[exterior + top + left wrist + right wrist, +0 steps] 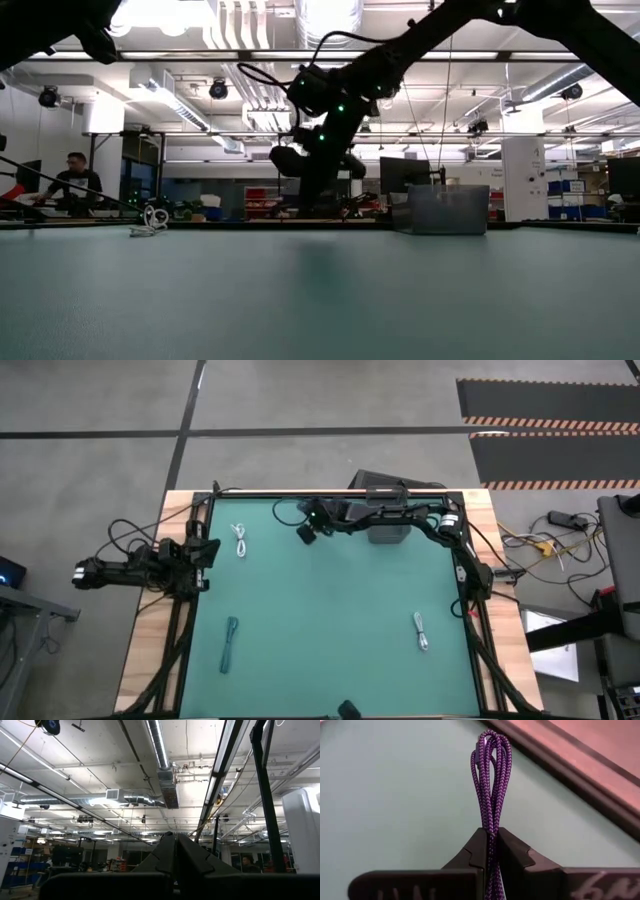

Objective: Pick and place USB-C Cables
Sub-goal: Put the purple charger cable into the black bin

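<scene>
My right gripper (pixel 492 836) is shut on a dark purple-black braided USB-C cable (pixel 490 780) and hovers above the mat near the far edge (pixel 307 531), raised clear in the low view (pixel 312 160). The white cable (pixel 240 540) lies on the mat to its left and also shows in the low view (pixel 150 220). A teal cable (pixel 230 643) lies near the left front, and a light grey cable (pixel 421 631) near the right front. My left gripper (pixel 175 851) is shut and parked off the table's left edge (pixel 203 550), pointing up at the ceiling. My right gripper pinches the braided cable bundle between its two fingers (pixel 475 851), holding several strands side by side (pixel 491 827). The looped end (pixel 489 742) sticks out straight beyond the fingertips. The cable is lifted clear of the mat.
A grey translucent bin (pixel 386 528) stands at the far edge just right of my right gripper, seen also in the low view (pixel 447 208). The table frame's dark rail (pixel 580 785) runs close behind the held cable. The green mat (pixel 330 610) is bare in its middle.
</scene>
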You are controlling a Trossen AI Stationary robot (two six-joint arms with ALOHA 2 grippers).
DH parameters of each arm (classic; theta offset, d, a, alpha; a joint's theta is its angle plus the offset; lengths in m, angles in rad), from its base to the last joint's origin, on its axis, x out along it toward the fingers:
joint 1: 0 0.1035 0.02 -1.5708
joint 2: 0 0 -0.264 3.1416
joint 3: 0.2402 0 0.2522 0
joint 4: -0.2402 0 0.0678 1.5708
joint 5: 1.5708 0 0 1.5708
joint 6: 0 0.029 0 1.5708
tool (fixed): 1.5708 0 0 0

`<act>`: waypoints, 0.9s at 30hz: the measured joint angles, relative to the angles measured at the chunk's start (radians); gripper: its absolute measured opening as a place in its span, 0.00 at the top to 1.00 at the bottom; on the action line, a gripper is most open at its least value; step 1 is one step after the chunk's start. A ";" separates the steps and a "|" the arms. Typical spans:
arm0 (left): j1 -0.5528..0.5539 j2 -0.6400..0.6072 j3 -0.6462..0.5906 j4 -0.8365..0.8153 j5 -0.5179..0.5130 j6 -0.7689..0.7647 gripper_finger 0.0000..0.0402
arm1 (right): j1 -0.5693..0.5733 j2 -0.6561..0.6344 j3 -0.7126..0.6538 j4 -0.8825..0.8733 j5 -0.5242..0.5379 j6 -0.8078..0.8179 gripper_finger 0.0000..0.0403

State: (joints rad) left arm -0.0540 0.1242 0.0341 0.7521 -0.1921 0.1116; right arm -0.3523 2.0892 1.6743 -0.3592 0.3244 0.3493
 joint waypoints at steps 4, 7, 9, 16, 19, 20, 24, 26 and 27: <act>0.000 0.000 0.000 0.000 0.000 0.000 1.00 | -0.003 -0.001 0.101 -0.183 0.110 0.069 0.96; 0.000 0.000 0.000 0.000 0.000 0.000 1.00 | -0.016 -0.002 0.180 -0.332 0.123 0.141 0.96; 0.000 0.000 0.000 0.000 0.000 0.000 1.00 | -0.026 -0.003 0.221 -0.424 0.128 0.207 0.96; 0.000 0.000 0.000 -0.002 0.000 -0.001 1.00 | -0.033 -0.004 0.298 -0.547 0.156 0.288 0.96; 0.000 0.000 0.000 -0.002 0.000 -0.001 1.00 | -0.040 -0.016 0.302 -0.571 0.155 0.290 0.96; 0.000 0.000 0.000 -0.002 0.000 -0.001 1.00 | -0.043 -0.024 0.302 -0.582 0.155 0.290 0.96; 0.000 0.000 0.000 -0.003 0.000 -0.001 1.00 | -0.058 -0.067 0.300 -0.627 0.163 0.294 0.96; 0.000 0.000 0.000 -0.003 0.000 -0.001 1.00 | -0.065 -0.085 0.296 -0.648 0.168 0.295 0.96; 0.000 0.000 0.000 -0.003 0.000 -0.001 1.00 | -0.069 -0.095 0.295 -0.657 0.168 0.297 0.96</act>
State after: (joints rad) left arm -0.0538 0.1242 0.0345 0.7494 -0.1917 0.1104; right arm -0.4217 1.9941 1.9696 -1.0157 0.4927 0.6461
